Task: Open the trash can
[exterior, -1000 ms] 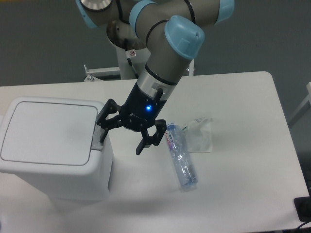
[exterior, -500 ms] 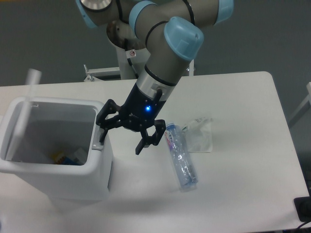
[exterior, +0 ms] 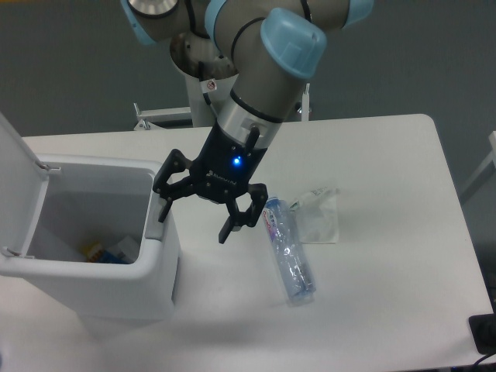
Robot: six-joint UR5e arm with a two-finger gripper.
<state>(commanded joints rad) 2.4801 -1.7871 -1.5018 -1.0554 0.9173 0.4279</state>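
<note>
Lid [exterior: 17, 186]: swung up on its hinge at the far left, standing nearly upright against the left edge of the view.
Trash can [exterior: 93, 271]: at the left end of the surface [exterior: 387, 310], mouth open; a few small items lie at the bottom, too small to name.
Push-button [exterior: 157, 230]: grey patch on the bin's right rim, directly under the left fingertip; whether the tip touches it cannot be told.
Gripper [exterior: 194, 221]: jaws spread wide and holding nothing, one finger over the rim, the other hanging outside the bin above the surface.
Clear bottle [exterior: 288, 249]: lying on its side just right of the outer finger, apart from it.
Crumpled clear wrapper [exterior: 319, 215]: beside the bottle's upper end.
Step in hand: judged from the upright lid, the opening looks done; what remains is likely to clear off cleanly.
Doing it well: lift straight up from the rim rather than sweeping sideways, so the finger does not drag on the wall or tip the bin.
Watch for: the outer finger drifting right into the bottle, and any jolt to the bin that could let the lid fall shut.
</note>
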